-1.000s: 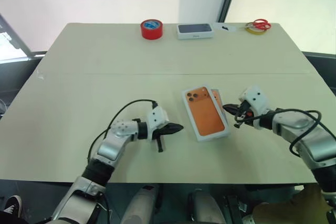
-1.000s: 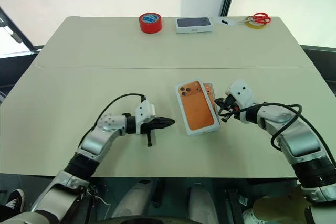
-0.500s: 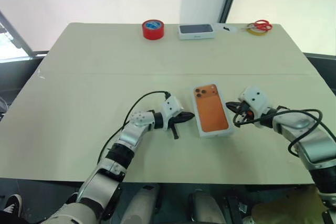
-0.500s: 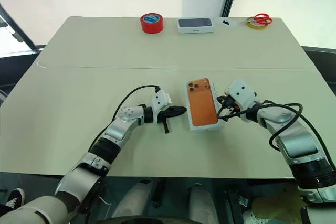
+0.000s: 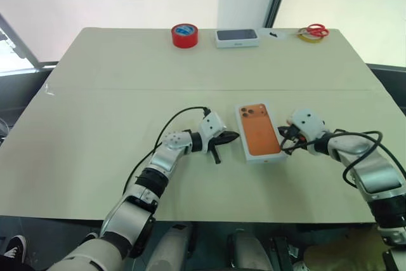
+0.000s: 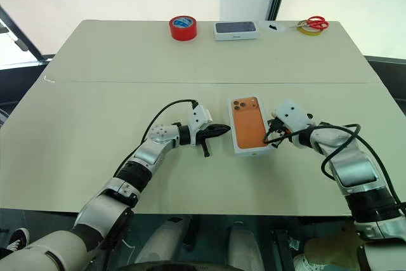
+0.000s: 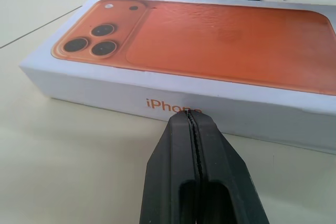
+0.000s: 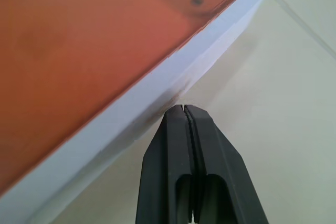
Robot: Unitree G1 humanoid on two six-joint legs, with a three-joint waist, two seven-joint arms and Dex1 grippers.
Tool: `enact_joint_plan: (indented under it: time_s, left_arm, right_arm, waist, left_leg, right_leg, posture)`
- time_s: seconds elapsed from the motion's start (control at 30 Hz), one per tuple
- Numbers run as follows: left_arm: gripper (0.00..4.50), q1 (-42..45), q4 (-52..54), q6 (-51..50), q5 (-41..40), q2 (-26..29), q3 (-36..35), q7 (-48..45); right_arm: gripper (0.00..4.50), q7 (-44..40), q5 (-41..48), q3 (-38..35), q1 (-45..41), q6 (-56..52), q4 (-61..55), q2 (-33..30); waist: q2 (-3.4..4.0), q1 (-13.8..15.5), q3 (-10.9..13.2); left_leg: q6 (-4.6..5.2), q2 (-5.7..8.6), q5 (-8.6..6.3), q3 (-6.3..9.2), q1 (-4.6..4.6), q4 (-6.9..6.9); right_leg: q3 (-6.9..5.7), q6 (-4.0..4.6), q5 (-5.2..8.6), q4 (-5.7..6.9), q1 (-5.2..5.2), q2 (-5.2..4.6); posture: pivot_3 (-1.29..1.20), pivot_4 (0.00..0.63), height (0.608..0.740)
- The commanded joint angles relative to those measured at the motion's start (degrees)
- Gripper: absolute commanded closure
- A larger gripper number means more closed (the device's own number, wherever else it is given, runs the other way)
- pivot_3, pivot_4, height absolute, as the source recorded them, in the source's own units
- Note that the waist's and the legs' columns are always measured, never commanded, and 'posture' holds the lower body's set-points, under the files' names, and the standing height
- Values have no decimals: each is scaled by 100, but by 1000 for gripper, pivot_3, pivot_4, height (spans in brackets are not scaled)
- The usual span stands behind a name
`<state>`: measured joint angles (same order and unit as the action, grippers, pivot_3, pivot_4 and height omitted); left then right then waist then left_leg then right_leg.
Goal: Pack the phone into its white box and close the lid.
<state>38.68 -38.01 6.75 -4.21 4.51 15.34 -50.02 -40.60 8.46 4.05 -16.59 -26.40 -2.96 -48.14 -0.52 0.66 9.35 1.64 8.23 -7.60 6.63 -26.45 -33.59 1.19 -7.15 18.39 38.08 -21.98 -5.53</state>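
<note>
The lid (image 5: pixel 259 131), white with an orange phone picture on top, lies flat near the table's front middle. It covers the white box, and the phone is hidden. My left gripper (image 5: pixel 233 136) is shut and empty. Its tip (image 7: pixel 190 115) is at the lid's left side wall, right by the printed lettering. My right gripper (image 5: pixel 283 138) is also shut and empty, with its tip (image 8: pixel 184 109) against the lid's right side wall (image 8: pixel 173 72). The two grippers flank the closed package from either side.
At the table's far edge stand a red tape roll (image 5: pixel 183 35), a white box with a dark phone picture (image 5: pixel 236 37), and red-handled scissors on a yellow tape ring (image 5: pixel 311 31). A seam (image 5: pixel 127 89) runs across the tabletop behind the package.
The package was askew, with an orange edge showing beside the lid. It now lies straight, with nothing showing past the lid. My left gripper moved right up to its side.
</note>
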Motion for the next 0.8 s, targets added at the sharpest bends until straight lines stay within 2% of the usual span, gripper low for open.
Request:
enact_joint_plan:
  time_s: [0.03,0.17,0.3,0.4,0.5,0.63,0.7,0.8]
  left_arm:
    - [4500,103,404,39,-123,0,-197,33]
    - [4500,359,705,-246,-450,-209,-493,141]
    - [4500,640,383,-240,-222,-472,-386,327]
    - [4500,764,-111,-301,77,-592,-178,400]
    - [4500,843,-634,-233,581,-531,111,623]
    - [4500,821,-860,-282,704,-429,173,549]
    - [4500,797,-833,-428,472,-392,36,244]
    - [3561,747,-607,-606,197,-312,-170,-4]
  right_arm:
    - [4472,46,-62,-352,-294,260,91,-35]
    - [4472,-218,703,-998,-674,365,-105,223]
    - [4472,-698,1336,-1179,-571,54,-484,332]
    - [4472,-928,735,-578,-104,367,-635,83]
    - [4472,-644,-149,-13,156,638,-488,-56]
    - [4472,-595,-675,291,385,715,-277,-222]
    - [4472,-766,-453,180,394,600,-314,-194]
    - [3565,-1083,160,-131,288,243,-444,-75]
  waist:
    - [0,-21,0]
    - [0,-15,1]
    - [-2,14,1]
    - [-3,12,0]
    - [-2,-2,1]
    - [1,-3,-12]
    - [-7,-1,-16]
    - [-8,1,-17]
  left_leg:
    - [0,0,0,0,1,0]
    - [-1,-1,0,0,-1,-1]
    - [9,0,-7,9,-1,-24]
    - [18,6,-14,10,4,-33]
    - [20,11,-15,8,6,-36]
    - [7,10,-23,9,22,-36]
    - [8,10,-27,9,34,-35]
    - [11,10,-28,10,34,-37]
  right_leg:
    - [0,0,0,2,0,0]
    - [0,0,0,5,-2,1]
    - [-14,-5,3,1,16,2]
    - [-17,-6,3,-7,32,-1]
    - [-15,-8,4,-6,32,-3]
    - [-14,-12,6,-2,47,-4]
    - [-15,-15,9,-8,62,-4]
    - [-18,-15,9,-9,64,-4]
  posture:
    - [0,150,740]
    - [0,150,740]
    - [0,150,740]
    - [0,150,740]
    - [0,150,740]
    - [0,150,740]
    - [0,150,740]
    - [0,150,740]
